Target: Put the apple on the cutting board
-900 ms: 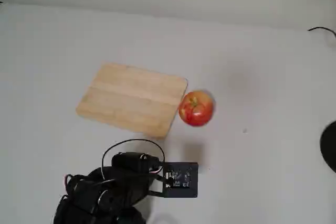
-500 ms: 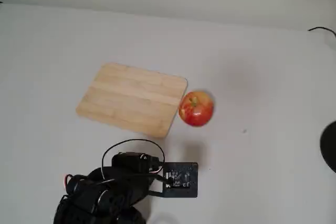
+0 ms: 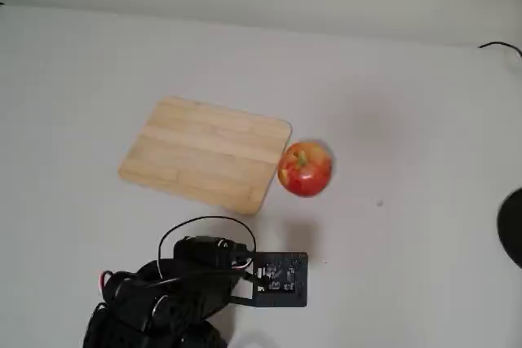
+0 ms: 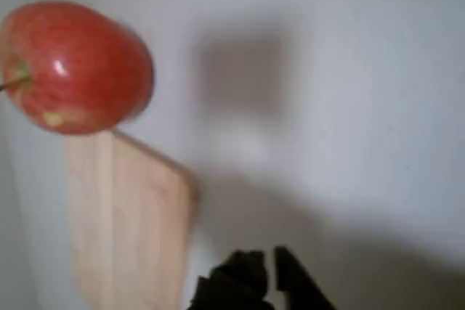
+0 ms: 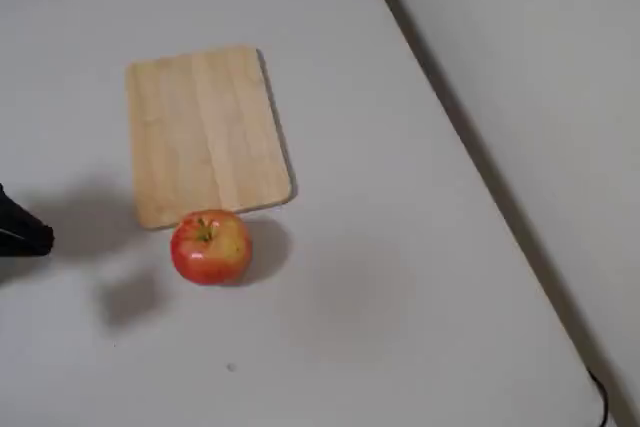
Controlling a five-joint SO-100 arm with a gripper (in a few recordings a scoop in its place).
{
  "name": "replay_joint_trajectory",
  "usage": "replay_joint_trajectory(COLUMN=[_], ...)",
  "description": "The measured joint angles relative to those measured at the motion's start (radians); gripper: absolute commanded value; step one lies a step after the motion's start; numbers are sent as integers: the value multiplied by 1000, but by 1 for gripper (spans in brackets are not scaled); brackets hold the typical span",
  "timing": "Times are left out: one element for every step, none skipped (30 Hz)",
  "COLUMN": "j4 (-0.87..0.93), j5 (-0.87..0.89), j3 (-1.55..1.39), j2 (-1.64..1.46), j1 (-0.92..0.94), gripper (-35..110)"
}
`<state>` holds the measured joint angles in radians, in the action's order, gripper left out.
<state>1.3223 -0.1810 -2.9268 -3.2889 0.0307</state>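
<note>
The red apple (image 3: 305, 169) with yellow patches rests on the white table, touching or nearly touching the right corner of the light wooden cutting board (image 3: 204, 154). In another fixed view the apple (image 5: 210, 246) sits just below the cutting board (image 5: 203, 132). In the wrist view the apple (image 4: 76, 67) is at the upper left, above the cutting board's (image 4: 123, 223) end. My gripper (image 4: 267, 263) shows at the bottom edge, its dark fingertips close together with nothing between them, well short of the apple. My arm (image 3: 183, 287) is folded low at the table's near edge.
A black cable (image 3: 502, 46) lies at the far right edge and a dark round object (image 3: 514, 226) pokes in at the right. A small dark speck (image 3: 379, 202) lies on the table right of the apple.
</note>
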Motion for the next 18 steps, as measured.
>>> replay_joint_trajectory(j4=[0,0,0,0,0,0,0,0,0,0,0,0,0,0,0,-6,-6,-6], j5=[0,0,0,0,0,0,0,0,0,0,0,0,0,0,0,0,0,0], j3=[0,0,0,0,0,0,0,0,0,0,0,0,0,0,0,-3,-5,-6], j2=[0,0,0,0,0,0,0,0,0,0,0,0,0,0,0,0,0,0], j1=[0,0,0,0,0,0,0,0,0,0,0,0,0,0,0,0,0,0], gripper=[1,1,1,1,1,1,1,1,1,1,1,2,4,4,5,6,10,13])
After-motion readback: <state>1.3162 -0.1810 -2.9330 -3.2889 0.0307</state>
